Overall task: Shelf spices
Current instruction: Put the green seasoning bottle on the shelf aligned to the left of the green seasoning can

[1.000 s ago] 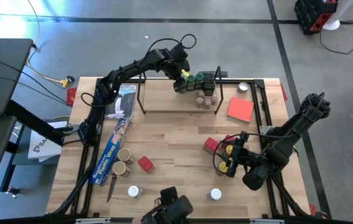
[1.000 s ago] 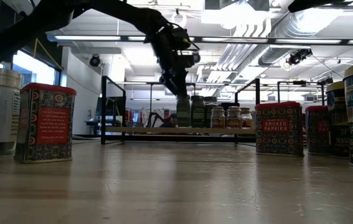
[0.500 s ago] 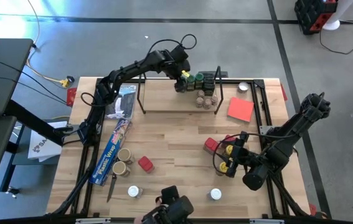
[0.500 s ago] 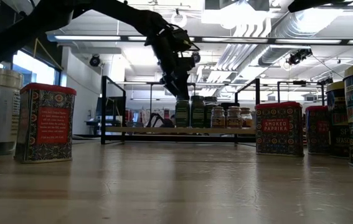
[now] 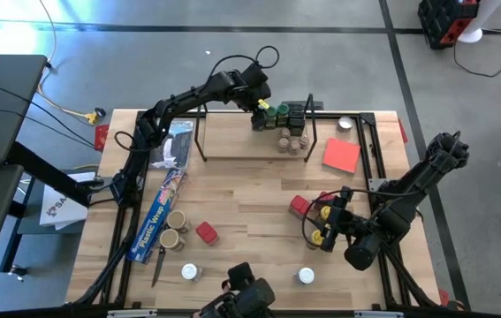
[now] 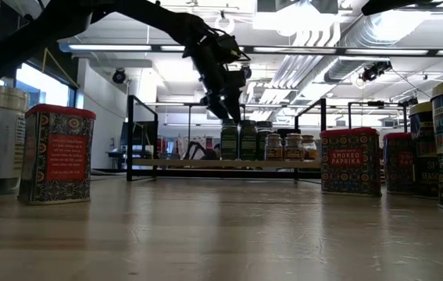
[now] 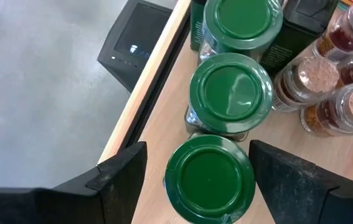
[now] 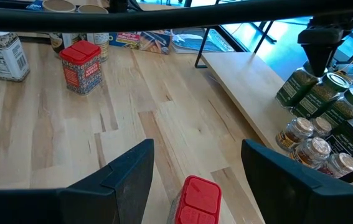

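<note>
The shelf [image 5: 248, 143] is a light-wood board with black wire uprights, standing at the table's far edge. On its right end stand green-lidded jars, dark tins and small tan-topped jars [image 5: 291, 141]. My left gripper [image 5: 260, 112] [image 6: 225, 109] hovers open just above the leftmost green-lidded jar [image 7: 207, 177], one finger on each side of the lid with a gap. That jar rests on its base on the board. My right gripper [image 8: 198, 152] [image 5: 331, 221] waits open over the table's right near part, above a red tin [image 8: 198, 199], with yellow-lidded jars [image 5: 319, 237] beside it.
More spices stand on the table: two tan-lidded jars [image 5: 174, 230], a red tin [image 5: 206, 232] and two white-lidded jars [image 5: 190, 272] [image 5: 305, 276]. The blue plastic-wrap box [image 5: 157, 212] lies along the left side. A red square sheet [image 5: 341, 155] lies right of the shelf.
My left gripper has shifted a little sideways over the leftmost green-lidded jar, which stays upright on the shelf board. The right arm has kept still.
</note>
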Motion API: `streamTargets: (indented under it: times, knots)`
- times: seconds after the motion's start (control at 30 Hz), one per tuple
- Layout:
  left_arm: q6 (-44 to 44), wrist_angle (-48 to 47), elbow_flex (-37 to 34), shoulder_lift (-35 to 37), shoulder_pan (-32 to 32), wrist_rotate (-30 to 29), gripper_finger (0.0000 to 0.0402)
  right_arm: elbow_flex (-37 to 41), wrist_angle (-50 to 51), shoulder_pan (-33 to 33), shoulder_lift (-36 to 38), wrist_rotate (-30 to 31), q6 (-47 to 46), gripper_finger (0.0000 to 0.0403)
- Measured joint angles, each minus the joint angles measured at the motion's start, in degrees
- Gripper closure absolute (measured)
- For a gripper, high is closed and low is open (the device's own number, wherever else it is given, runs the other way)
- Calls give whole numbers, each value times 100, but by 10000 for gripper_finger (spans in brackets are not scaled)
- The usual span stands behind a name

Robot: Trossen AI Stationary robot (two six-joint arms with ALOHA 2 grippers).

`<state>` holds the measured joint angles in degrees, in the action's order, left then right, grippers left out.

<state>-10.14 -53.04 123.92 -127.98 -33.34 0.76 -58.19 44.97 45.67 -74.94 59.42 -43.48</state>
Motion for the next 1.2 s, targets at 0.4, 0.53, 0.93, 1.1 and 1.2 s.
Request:
streamTargets:
  times: [0.4, 0.53, 0.93, 1.1, 1.2]
  knots:
    - [-155, -459, 3, 768, 65, -336, 124, 0, -4, 0, 0, 2, -15, 167]
    - [-169, -1161, -1, 814, 68, -606, 126, 0, -25, 0, 0, 1, -56, 167]
    - [513, -100, -1801, 794, -15, -577, 226, 0, -67, 0, 0, 0, -13, 167]
    - [672, 482, -2162, 794, -10, -293, 253, 0, -66, 0, 0, 2, 0, 167]
    - [800, 741, -2227, 794, 4, -282, 258, 0, -66, 0, 0, 2, 0, 167]
